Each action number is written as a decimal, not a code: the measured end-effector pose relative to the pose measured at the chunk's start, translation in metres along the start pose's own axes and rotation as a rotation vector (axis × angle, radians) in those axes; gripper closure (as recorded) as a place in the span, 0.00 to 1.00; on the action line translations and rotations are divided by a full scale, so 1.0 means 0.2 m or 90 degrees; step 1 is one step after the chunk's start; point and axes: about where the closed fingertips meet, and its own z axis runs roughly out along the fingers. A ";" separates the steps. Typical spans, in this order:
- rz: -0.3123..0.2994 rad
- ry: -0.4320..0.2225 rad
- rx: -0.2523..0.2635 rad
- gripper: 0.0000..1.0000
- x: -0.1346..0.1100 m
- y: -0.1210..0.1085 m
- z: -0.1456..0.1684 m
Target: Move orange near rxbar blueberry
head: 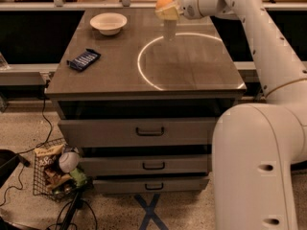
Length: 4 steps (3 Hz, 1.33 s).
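The orange (163,1) is a small round orange-yellow fruit held in my gripper (166,9), raised above the far middle of the table. The gripper is shut on it, at the end of the white arm that reaches in from the right. The rxbar blueberry (84,60) is a flat dark blue wrapper with white lettering. It lies near the table's left edge, well to the left of and nearer than the gripper.
A white bowl (108,22) stands at the table's far left. A bright ring (184,61) marks the tabletop (120,75) right of centre. Drawers are below the table. A wire basket (53,174) with clutter sits on the floor at the left.
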 end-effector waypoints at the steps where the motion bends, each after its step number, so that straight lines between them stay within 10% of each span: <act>1: -0.006 -0.010 -0.026 1.00 -0.01 0.10 -0.01; 4: -0.080 -0.026 -0.150 1.00 0.04 0.76 0.09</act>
